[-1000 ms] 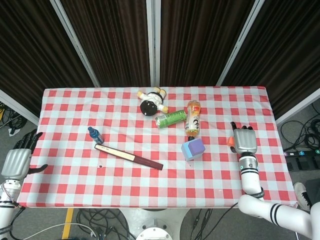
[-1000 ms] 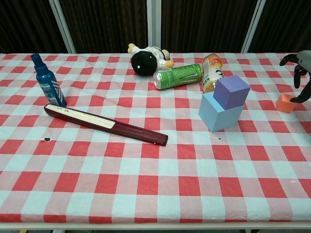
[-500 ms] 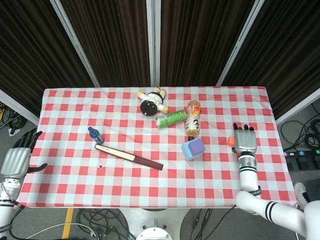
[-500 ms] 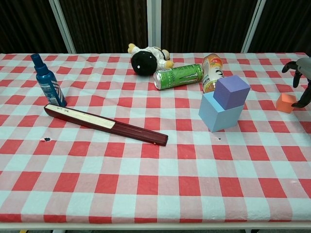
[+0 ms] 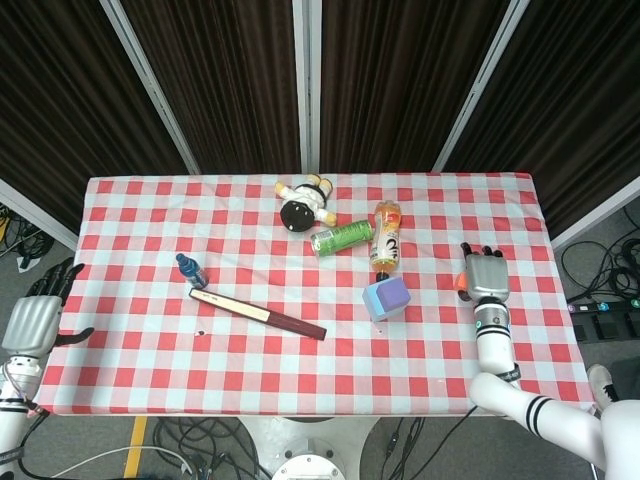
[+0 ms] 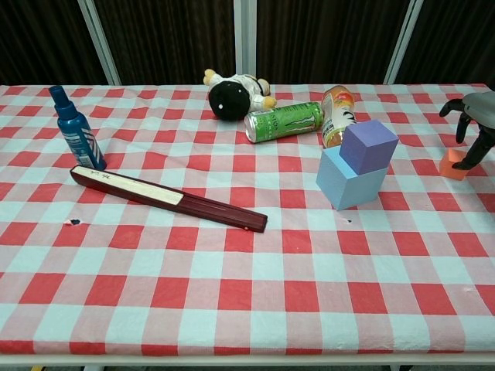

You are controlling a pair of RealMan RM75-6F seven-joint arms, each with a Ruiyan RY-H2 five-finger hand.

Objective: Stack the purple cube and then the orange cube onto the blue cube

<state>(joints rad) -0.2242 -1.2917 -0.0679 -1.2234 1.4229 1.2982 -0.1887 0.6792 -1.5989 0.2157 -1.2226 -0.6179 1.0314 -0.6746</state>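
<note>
The purple cube (image 6: 369, 145) (image 5: 392, 293) sits tilted on top of the blue cube (image 6: 349, 182) (image 5: 375, 303), right of the table's centre. Further right, the small orange cube (image 6: 451, 164) (image 5: 461, 283) lies on the cloth. My right hand (image 6: 473, 124) (image 5: 485, 277) hovers just above and to the right of it, fingers apart and pointing mostly forward, and one dark finger (image 6: 473, 151) partly covers the cube's right side. I see no grip on the cube. Holding nothing, my left hand (image 5: 35, 320) hangs off the table's left edge with its fingers spread.
A blue spray bottle (image 6: 75, 131) and a folded dark red fan (image 6: 166, 199) lie on the left half. At the back are a plush toy (image 6: 234, 93), a green can (image 6: 284, 121) on its side and an orange drink bottle (image 6: 337, 114) just behind the cube stack.
My right hand has shifted slightly left, closer over the orange cube. The cubes and my left hand have not moved.
</note>
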